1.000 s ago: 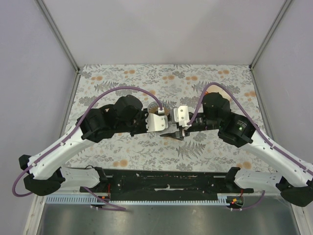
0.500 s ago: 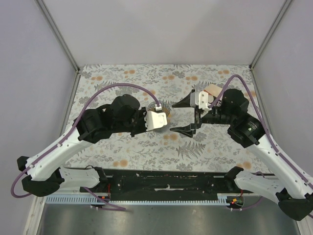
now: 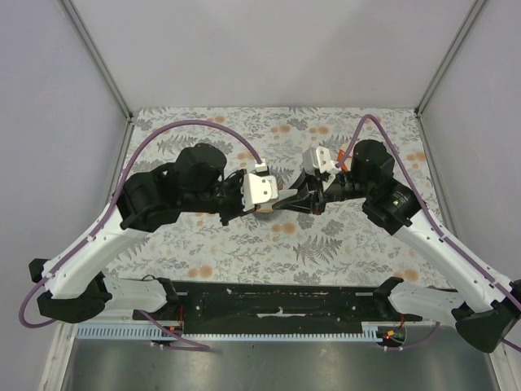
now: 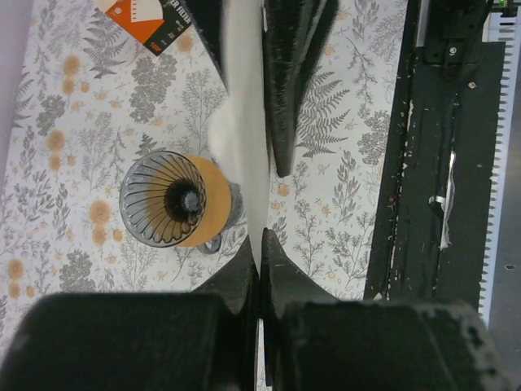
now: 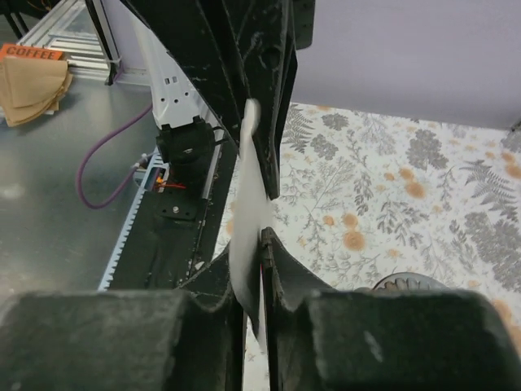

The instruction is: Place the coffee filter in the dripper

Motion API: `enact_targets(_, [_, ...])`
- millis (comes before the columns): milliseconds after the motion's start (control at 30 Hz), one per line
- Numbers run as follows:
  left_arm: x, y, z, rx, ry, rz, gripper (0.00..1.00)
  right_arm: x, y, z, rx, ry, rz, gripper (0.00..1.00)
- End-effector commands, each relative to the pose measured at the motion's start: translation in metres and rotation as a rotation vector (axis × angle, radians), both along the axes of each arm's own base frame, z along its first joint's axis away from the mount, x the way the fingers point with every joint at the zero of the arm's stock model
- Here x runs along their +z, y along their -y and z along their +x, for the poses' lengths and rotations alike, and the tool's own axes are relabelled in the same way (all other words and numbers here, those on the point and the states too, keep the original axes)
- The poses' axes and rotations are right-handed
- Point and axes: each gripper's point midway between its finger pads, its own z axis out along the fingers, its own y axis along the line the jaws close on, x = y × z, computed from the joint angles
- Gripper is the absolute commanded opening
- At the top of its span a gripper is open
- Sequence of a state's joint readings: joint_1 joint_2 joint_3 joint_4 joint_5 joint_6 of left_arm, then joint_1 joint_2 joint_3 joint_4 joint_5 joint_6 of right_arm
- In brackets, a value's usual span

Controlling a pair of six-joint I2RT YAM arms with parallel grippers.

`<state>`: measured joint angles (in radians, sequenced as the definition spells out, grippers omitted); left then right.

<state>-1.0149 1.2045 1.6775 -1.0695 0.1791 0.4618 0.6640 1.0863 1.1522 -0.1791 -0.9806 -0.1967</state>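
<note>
Back from its open swing aside, our right gripper (image 5: 259,244) meets our left gripper (image 4: 260,244). Both pinch the thin white paper coffee filter (image 4: 244,106) edge-on, held up beside the ribbed see-through grey dripper (image 4: 163,199) standing on the floral table (image 4: 342,204).

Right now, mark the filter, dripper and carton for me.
filter (image 4: 242,106), left wrist view, on the white paper seen edge-on.
dripper (image 4: 155,195), left wrist view, on its ribbed inner wall.
carton (image 4: 137,23), left wrist view, on its orange face.
</note>
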Motion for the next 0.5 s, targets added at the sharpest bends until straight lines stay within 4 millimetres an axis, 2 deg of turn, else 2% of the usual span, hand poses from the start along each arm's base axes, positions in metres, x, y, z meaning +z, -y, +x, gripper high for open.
enact_targets(0, [0.015,0.009,-0.014,-0.047,-0.075,-0.059,0.02,0.016,0.002,-0.013,0.067,0.047,0.042,0.03])
enact_targets(100, [0.020,0.010,-0.029,-0.102,-0.136,-0.077,0.02,0.007,0.005,-0.012,0.054,0.075,0.012,0.00])
enact_targets(133, [0.021,0.010,-0.032,-0.107,-0.159,-0.086,0.05,0.003,0.008,-0.011,0.042,0.095,-0.006,0.00])
enact_targets(200, [0.021,0.010,-0.037,-0.117,-0.185,-0.094,0.24,-0.010,0.012,-0.005,0.010,0.116,-0.063,0.00])
enact_targets(267, [0.023,0.007,-0.034,-0.100,-0.187,-0.102,0.34,-0.025,0.016,-0.001,-0.012,0.095,-0.149,0.00])
enact_targets(367, [0.030,0.006,-0.028,-0.075,-0.182,-0.121,0.44,-0.039,0.022,0.001,-0.008,0.049,-0.261,0.00])
enact_targets(467, [0.035,0.005,-0.021,-0.043,-0.176,-0.131,0.52,-0.044,0.021,-0.005,0.022,0.035,-0.316,0.00])
